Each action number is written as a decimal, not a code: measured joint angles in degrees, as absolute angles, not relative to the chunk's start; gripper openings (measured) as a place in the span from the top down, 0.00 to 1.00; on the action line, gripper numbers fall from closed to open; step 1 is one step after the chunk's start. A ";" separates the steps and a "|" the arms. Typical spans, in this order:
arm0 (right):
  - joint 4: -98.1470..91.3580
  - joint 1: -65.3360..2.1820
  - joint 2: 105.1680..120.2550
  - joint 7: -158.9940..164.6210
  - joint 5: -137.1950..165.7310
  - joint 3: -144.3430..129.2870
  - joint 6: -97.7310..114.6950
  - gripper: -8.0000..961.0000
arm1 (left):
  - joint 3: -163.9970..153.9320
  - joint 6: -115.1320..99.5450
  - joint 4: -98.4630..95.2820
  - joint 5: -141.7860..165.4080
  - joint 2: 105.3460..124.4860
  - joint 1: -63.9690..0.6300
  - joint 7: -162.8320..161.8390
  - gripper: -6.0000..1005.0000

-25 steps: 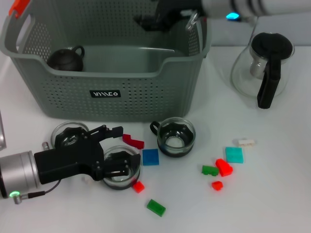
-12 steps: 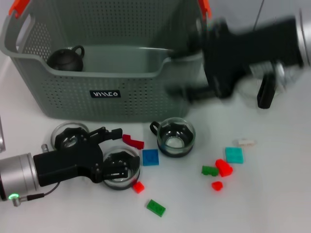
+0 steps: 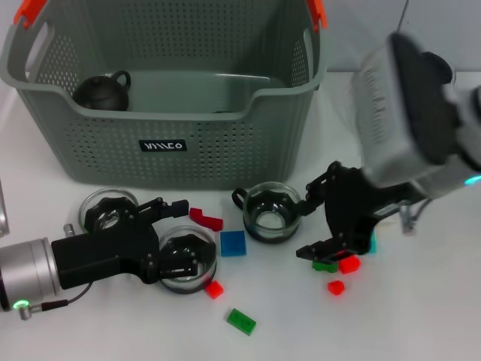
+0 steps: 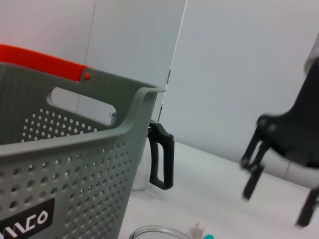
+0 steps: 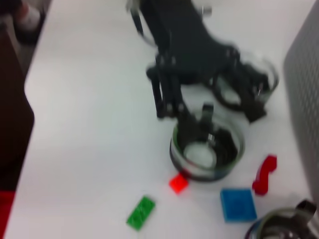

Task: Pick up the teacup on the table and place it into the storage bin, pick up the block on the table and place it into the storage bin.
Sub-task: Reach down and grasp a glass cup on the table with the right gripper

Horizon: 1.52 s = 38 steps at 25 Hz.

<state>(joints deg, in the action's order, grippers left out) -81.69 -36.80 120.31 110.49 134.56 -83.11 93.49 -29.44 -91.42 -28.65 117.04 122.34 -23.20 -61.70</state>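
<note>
The grey-green storage bin [image 3: 161,147] stands at the back with a dark teapot [image 3: 101,90] inside. My left gripper [image 3: 184,232] is low at the front left, open, with one finger above a glass teacup [image 3: 197,272] and the other outside its far rim. The right wrist view shows that cup [image 5: 207,149]. A second glass teacup [image 3: 272,210] stands mid-table. My right gripper [image 3: 305,224] is open just right of it, above a green block [image 3: 325,265] and a red block [image 3: 348,263].
A third glass cup [image 3: 109,204] sits behind my left gripper. Loose blocks lie around: blue [image 3: 233,243], red [image 3: 207,219], small red [image 3: 215,289], green [image 3: 241,321], small red [image 3: 336,286]. The glass jug's black handle [image 4: 162,159] shows beside the bin [image 4: 75,149].
My right arm has swung from over the bin down to the table beside the middle teacup and the blocks. My left gripper and its cup have not moved.
</note>
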 joint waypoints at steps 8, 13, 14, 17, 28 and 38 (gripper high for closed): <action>-68.54 -42.95 120.45 111.76 138.70 -89.35 83.09 0.34 | -29.44 -91.10 -28.57 117.07 122.34 -23.20 -61.65 0.09; -63.64 -45.13 120.50 112.82 139.24 -93.06 76.59 0.34 | -29.44 -91.00 -28.56 117.06 122.34 -23.20 -61.63 0.09; -63.03 -45.50 120.52 113.38 139.60 -93.63 75.63 0.34 | -29.44 -90.97 -28.56 117.06 122.34 -23.19 -61.64 0.09; -61.22 -46.71 120.64 114.49 140.41 -94.41 73.84 0.33 | -29.44 -90.96 -28.56 117.04 122.34 -23.15 -61.72 0.09; -56.77 -48.56 120.87 113.55 139.63 -98.01 70.99 0.05 | -29.44 -90.96 -28.21 116.81 122.43 -22.93 -61.62 0.09; -52.80 -49.42 120.96 113.55 137.18 -103.29 65.50 0.02 | -29.44 -90.97 -28.21 116.98 122.43 -22.82 -61.52 0.10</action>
